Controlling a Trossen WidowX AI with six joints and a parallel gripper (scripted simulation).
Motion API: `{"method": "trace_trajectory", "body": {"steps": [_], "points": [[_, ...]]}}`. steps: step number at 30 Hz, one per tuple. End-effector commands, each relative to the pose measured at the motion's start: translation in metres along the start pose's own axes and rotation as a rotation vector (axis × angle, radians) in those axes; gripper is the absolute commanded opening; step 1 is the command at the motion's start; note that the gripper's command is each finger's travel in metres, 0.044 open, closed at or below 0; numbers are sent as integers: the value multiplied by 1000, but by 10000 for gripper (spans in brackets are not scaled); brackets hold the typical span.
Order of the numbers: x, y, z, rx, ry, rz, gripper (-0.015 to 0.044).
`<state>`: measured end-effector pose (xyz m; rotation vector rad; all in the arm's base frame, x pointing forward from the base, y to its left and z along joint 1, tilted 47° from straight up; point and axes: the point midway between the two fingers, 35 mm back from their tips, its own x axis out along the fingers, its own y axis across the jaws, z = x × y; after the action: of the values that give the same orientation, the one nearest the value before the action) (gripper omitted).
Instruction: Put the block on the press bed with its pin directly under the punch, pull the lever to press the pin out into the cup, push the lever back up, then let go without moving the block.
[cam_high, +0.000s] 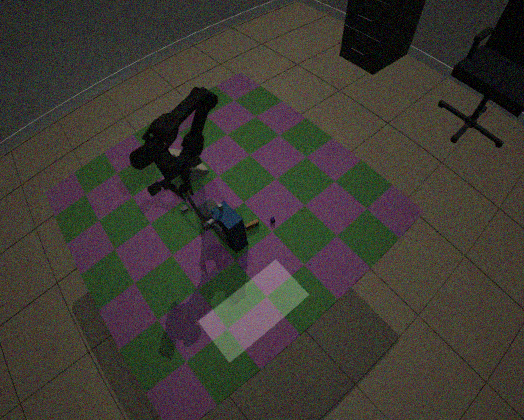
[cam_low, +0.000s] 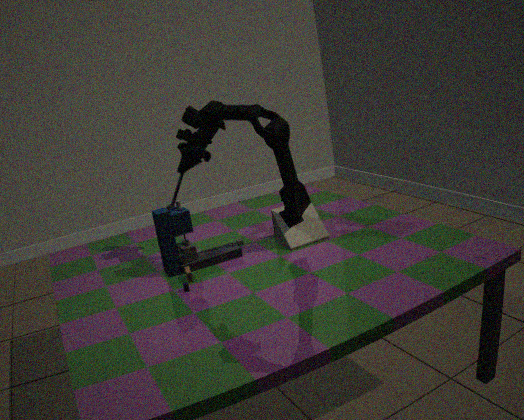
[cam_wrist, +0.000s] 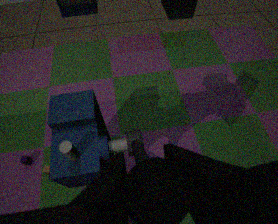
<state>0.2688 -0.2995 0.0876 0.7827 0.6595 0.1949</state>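
Observation:
The blue press (cam_high: 227, 217) (cam_low: 172, 225) (cam_wrist: 75, 127) stands upright. My gripper (cam_low: 173, 202) (cam_wrist: 144, 155) is well above the press's top, on the side with the pale cylinder (cam_wrist: 118, 145). It is shut on the lever, which shows as a thin rod between the dark fingers and the press's top. The punch (cam_low: 185, 236) hangs below the press head. A small dark block (cam_low: 185, 246) appears to sit on the press bed under it; the pin and its exact alignment cannot be made out. The bed's long dark arm (cam_low: 215, 254) reaches toward the robot base. I cannot make out the cup.
A small orange piece (cam_high: 252, 224) (cam_low: 188, 271) lies beside the press, and a small dark purple object (cam_high: 272, 220) (cam_low: 186, 287) (cam_wrist: 27, 160) lies a little farther out. The pale wedge-shaped robot base (cam_low: 305, 230) stands beyond the end of the bed's arm.

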Motion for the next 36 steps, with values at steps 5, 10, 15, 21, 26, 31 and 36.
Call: {"method": "trace_trajectory", "body": {"steps": [5,10,15,21,26,31,36], "points": [[-2,0,-8,11,12,-5,0],[-2,0,-11,11,12,-5,0],[-3,0,-13,11,12,-6,0],[-3,0,-16,11,12,-6,0],[-4,0,-18,11,12,-6,0],[-4,0,-20,11,12,-6,0],[-5,0,-23,11,13,-6,0]]}}
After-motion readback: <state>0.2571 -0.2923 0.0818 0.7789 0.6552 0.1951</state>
